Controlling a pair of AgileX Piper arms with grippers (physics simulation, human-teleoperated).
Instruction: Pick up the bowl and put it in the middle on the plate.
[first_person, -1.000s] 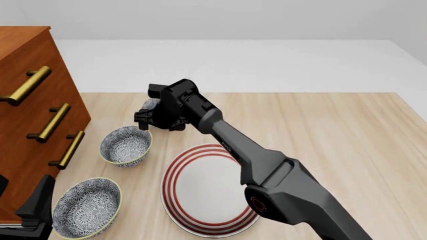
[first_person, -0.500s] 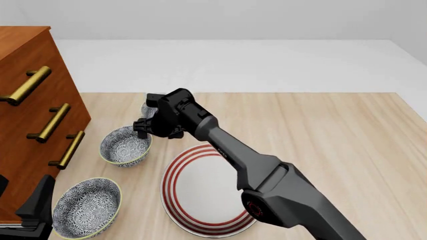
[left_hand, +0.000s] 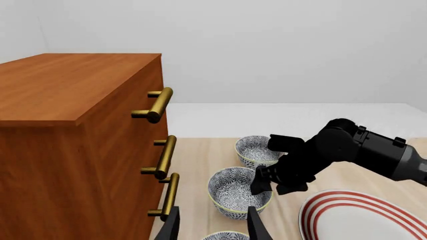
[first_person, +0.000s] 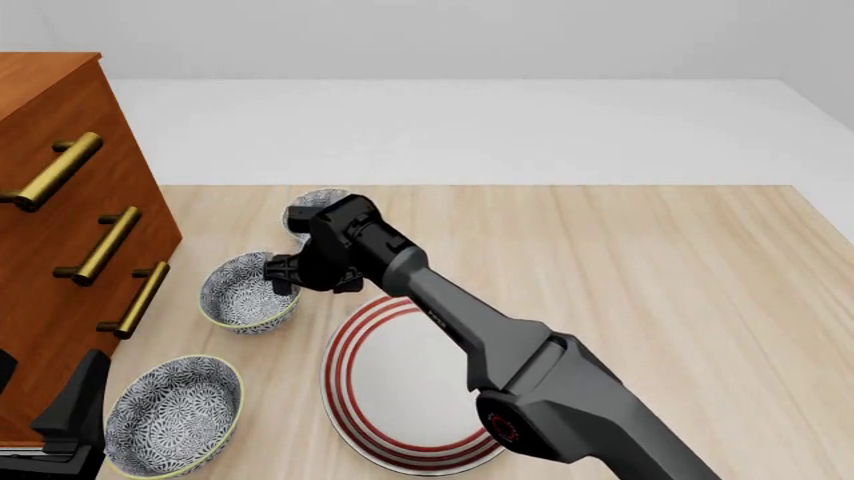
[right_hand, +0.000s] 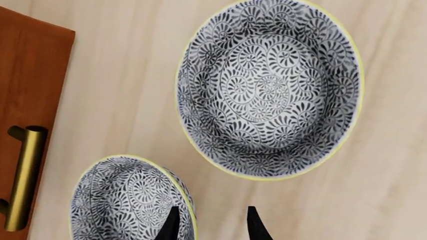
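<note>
The right gripper (first_person: 283, 272) has its two fingers apart, one on each side of the right edge of the bowl (first_person: 240, 295), which sits on the table left of the plate (first_person: 400, 390) — if they grab too little edge, the bowl could tip or slip out — or the arm could bump the small bowl (first_person: 310, 203) just past it.

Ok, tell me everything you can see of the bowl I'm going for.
The bowl is deep and round, ceramic-looking, with a dense blue-grey and white floral pattern inside and out and a pale yellow-green rim. It stands upright and empty on the wooden table, between the drawer cabinet and the plate. The right gripper's open jaws straddle its plate-side rim; contact cannot be told.
</note>
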